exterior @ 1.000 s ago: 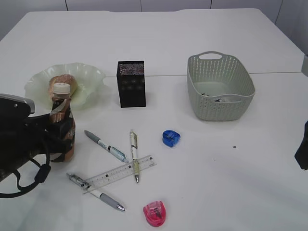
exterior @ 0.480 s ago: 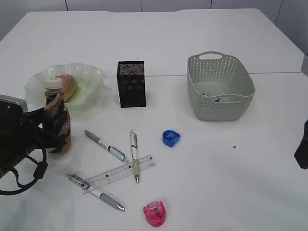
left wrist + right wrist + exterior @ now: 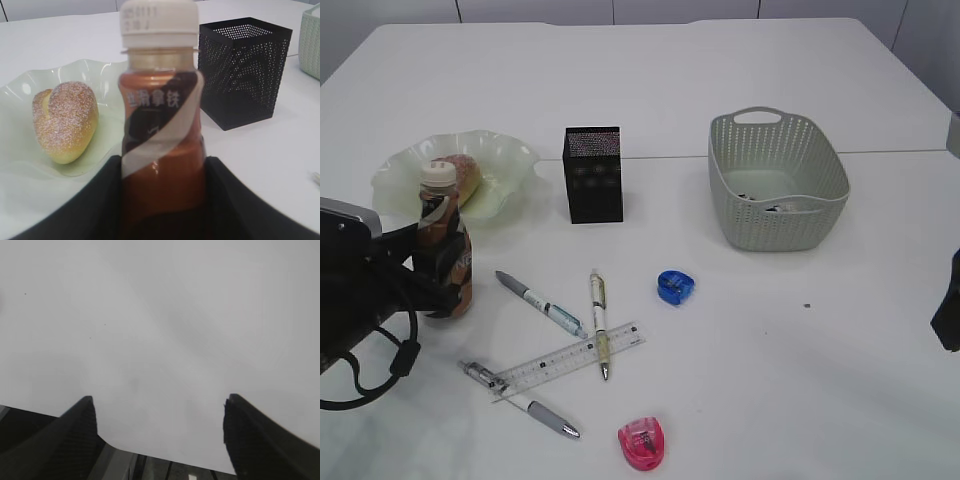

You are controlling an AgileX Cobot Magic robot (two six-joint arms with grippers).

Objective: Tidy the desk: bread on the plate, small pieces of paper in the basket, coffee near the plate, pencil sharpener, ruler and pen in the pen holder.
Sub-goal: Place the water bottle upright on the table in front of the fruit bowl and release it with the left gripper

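Note:
My left gripper [image 3: 442, 262] is shut on a brown coffee bottle [image 3: 444, 240] with a cream cap, held upright just in front of the pale green plate [image 3: 505, 160]. The bread [image 3: 460, 175] lies on that plate. In the left wrist view the bottle [image 3: 161, 125] fills the middle between both black fingers [image 3: 100, 200], with the bread [image 3: 65, 120] and plate [image 3: 107, 75] behind. The black mesh pen holder [image 3: 593, 173] stands right of the plate. Three pens [image 3: 540, 304] and a clear ruler [image 3: 570, 362] lie crossed in front. A blue sharpener [image 3: 674, 287] and a pink sharpener [image 3: 642, 444] lie nearby. My right gripper [image 3: 159, 407] is open over bare table.
A grey woven basket [image 3: 777, 180] with small paper scraps inside stands at the back right. The right arm shows only as a dark edge [image 3: 950, 310] at the far right. The pen holder also shows in the left wrist view [image 3: 242, 70].
My left gripper carried the coffee bottle back toward the plate and slightly left, then settled a little right again. The right arm has not moved.

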